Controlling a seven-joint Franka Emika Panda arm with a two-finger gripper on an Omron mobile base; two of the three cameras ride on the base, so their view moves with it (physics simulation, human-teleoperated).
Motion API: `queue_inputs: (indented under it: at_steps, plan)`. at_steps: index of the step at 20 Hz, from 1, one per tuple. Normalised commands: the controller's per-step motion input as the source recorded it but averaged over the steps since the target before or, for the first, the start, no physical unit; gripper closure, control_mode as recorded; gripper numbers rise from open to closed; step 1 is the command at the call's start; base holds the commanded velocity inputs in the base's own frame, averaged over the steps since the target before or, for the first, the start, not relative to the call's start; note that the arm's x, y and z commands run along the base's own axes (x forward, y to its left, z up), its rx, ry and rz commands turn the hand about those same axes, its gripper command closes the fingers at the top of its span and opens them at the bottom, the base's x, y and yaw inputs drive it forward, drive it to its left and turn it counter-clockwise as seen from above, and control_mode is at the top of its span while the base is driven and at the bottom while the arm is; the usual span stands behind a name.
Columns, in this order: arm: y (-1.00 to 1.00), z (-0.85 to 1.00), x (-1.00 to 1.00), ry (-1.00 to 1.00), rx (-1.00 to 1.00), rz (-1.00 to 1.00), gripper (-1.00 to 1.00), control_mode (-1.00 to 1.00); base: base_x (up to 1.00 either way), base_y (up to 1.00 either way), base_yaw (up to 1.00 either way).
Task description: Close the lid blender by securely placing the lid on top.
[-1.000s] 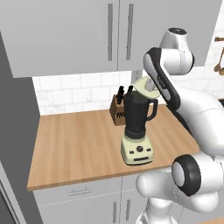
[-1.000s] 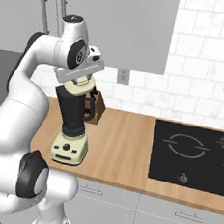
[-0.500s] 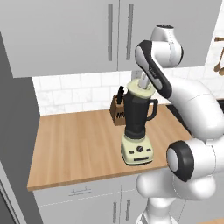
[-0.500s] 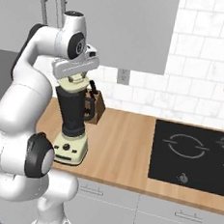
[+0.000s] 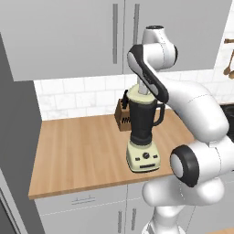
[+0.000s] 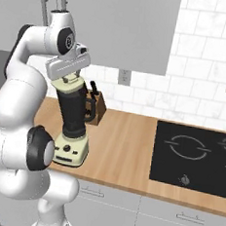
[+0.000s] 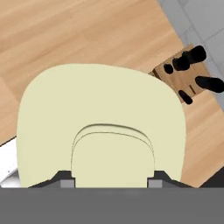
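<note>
The blender (image 5: 143, 132) stands on the wooden counter, a dark jar (image 6: 76, 112) with a side handle on a squat cream base (image 6: 72, 150). The pale cream-green lid (image 5: 136, 94) sits at the jar's mouth, slightly tilted in the right base view (image 6: 69, 87). I cannot tell whether it is fully seated. My gripper (image 7: 111, 180) comes down from above and is shut on the raised knob (image 7: 113, 151), a dark fingertip (image 7: 65, 178) on each side. In the hand view the broad lid (image 7: 100, 109) hides the jar beneath it.
A wooden knife block (image 5: 122, 114) with black handles stands just behind the blender near the tiled wall, also in the hand view (image 7: 186, 72). A black cooktop (image 6: 194, 157) lies to the right. Wall cabinets (image 5: 91, 36) hang close above the arm.
The arm has carried the lid sideways and slightly down, from beside the jar's top to right over its mouth. The blender has stayed where it was.
</note>
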Motion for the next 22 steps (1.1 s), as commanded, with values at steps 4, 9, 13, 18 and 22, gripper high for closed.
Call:
queue_inputs:
  at_steps: [4,9,13,18,22]
  plan:
    - [0.18,-0.07,0.16,0.01,-0.11,0.05,1.0,-1.0,0.0,0.0,0.0]
    - [-0.02,-0.01,0.31,0.05,-0.04,0.02,1.0,-1.0,0.0,0.0,0.0]
    - [-0.12,-0.01,0.06,0.0,0.0,0.02,1.0,-1.0,0.0,0.0,0.0]
    - [-0.01,-0.15,0.07,-0.01,0.06,0.0,1.0,-1.0,0.0,0.0,0.0]
    - [-0.15,-0.09,0.18,-0.01,0.01,0.0,1.0,-1.0,0.0,0.0,0.0]
